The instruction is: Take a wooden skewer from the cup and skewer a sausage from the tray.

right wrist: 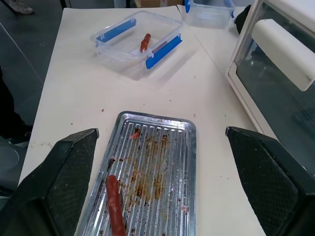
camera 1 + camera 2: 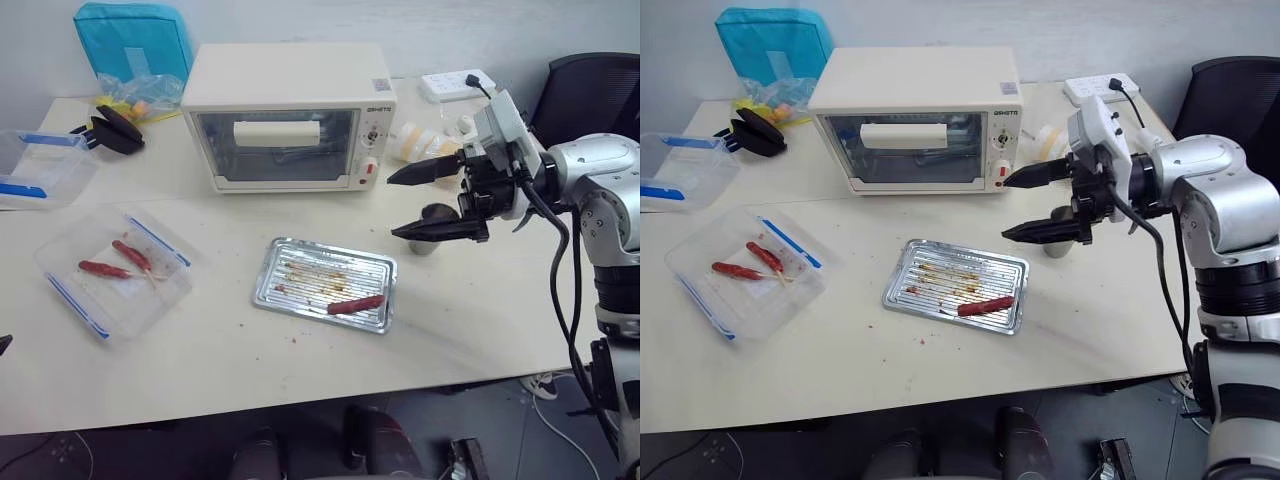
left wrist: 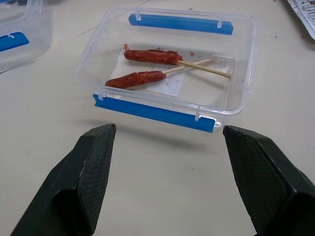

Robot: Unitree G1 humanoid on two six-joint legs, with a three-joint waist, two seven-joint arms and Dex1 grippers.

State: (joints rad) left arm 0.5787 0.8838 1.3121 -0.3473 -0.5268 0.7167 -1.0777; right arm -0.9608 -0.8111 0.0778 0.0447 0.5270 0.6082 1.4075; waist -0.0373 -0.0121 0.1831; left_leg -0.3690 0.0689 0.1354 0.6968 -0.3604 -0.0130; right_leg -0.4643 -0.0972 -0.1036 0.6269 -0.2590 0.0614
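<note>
Right gripper (image 2: 420,202): hanging in the air over the right part of the table, pointing left toward the toaster oven, its two black fingers spread wide with nothing between them.
Cup (image 2: 434,228): small steel cup, mostly hidden behind the lower finger of the right gripper, standing on the table just right of the tray. Can't make out any skewers in it from here.
Tray (image 2: 290,261): silver ribbed tray in the middle of the table in front of the oven, smeared with brown grease.
Sausage (image 2: 356,304): one reddish-brown sausage lying near the tray's front right corner, close to the rim; the right wrist view has it too, lying along the ribs.
Left gripper (image 3: 167,182): jaws wide apart and empty, hovering above bare tabletop with the clear box right ahead of it.
Clear plastic box (image 2: 60,272): blue clips on its long sides, sits on the left part of the table, well apart from the tray. Two sausages already on wooden sticks lie inside, the sticks crossing.
Toaster oven (image 2: 285,115): cream-coloured, door shut, at the back of the table behind the tray.
Second clear box (image 2: 35,165): at the far left edge, blue clip as well.
Power strip (image 2: 455,84): white, back right corner.
</note>
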